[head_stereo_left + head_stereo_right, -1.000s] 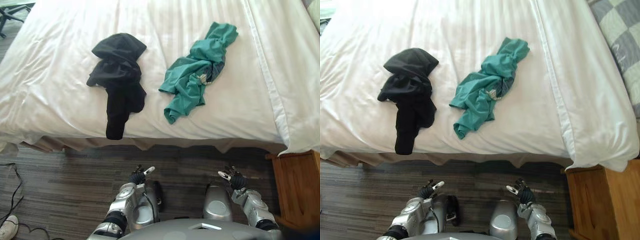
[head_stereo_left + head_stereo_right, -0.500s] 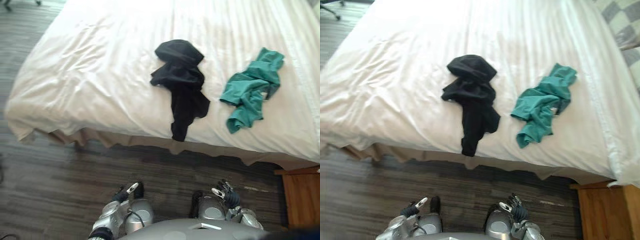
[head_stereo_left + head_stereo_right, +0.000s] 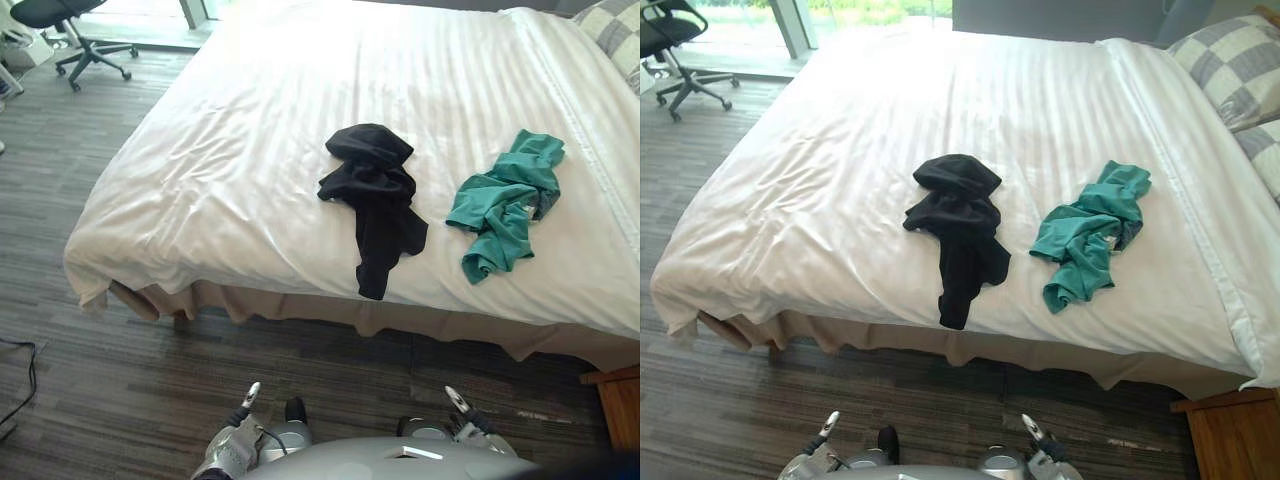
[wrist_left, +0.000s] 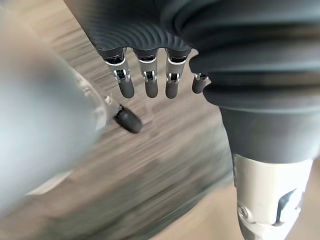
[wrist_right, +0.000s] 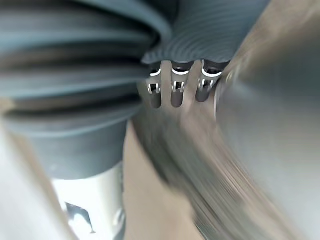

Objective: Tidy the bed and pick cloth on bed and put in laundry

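The view has tilted up. Left hand (image 3: 244, 403) and right hand (image 3: 457, 404) hang open, empty; black cloth (image 3: 374, 205) lies lengthwise ahead, nearer the right.

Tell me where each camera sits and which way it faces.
Left eye view: head, facing down at bed, black cloth, teal cloth; left hand, right hand at bottom edge.
Right eye view: head, slightly rightward; shares that scene.
Left wrist view: left wrist, along the open left hand toward floor.
Right wrist view: right wrist, along the open right hand; beyond, unclear.

bedroom: made bed (image 3: 840, 200), checked pillow (image 3: 1225, 60), office chair (image 3: 670, 40)
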